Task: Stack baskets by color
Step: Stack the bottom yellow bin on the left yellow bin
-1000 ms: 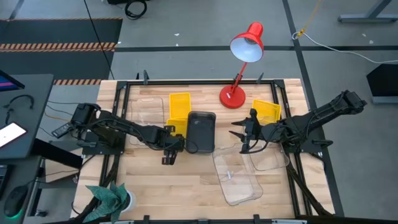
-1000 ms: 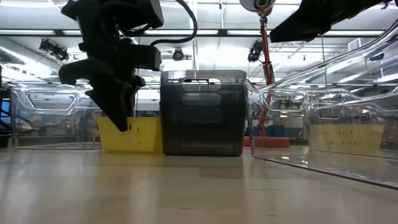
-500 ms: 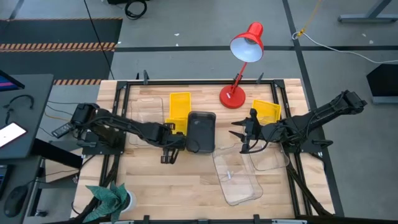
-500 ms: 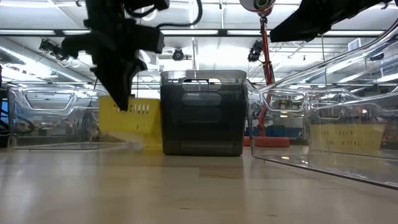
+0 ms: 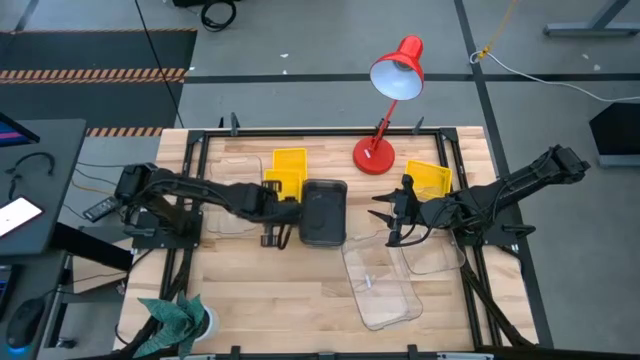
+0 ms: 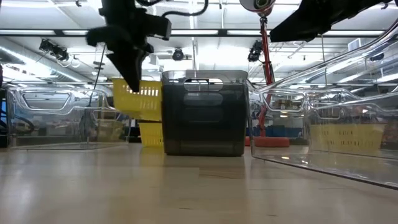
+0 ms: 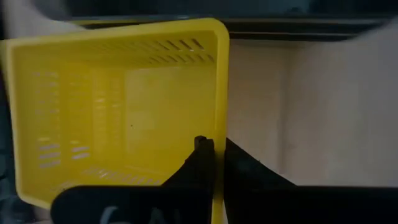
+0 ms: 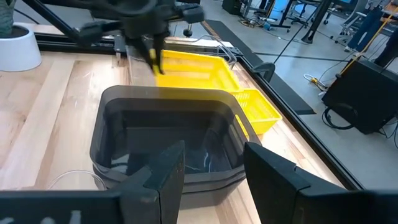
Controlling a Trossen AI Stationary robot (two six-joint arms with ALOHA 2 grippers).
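L gripper [image 6: 132,62] clenched on rim of yellow basket [image 6: 142,99], lifted off table [image 5: 300,290], tilted, just left of dark-grey basket [image 5: 323,212]. Another yellow basket [image 6: 151,133] below it. R gripper [image 5: 392,215] partly open, holding nothing, above clear basket [image 5: 380,280].

Grey floor [image 5: 300,40] with hazard-striped mat [image 5: 90,73], ceiling strip lights [image 6: 205,32], wooden table [image 5: 300,300]

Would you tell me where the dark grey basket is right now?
In the high view the grey basket sits mid-table, in front of the red lamp, with the yellow basket pinched by the left gripper beside it.
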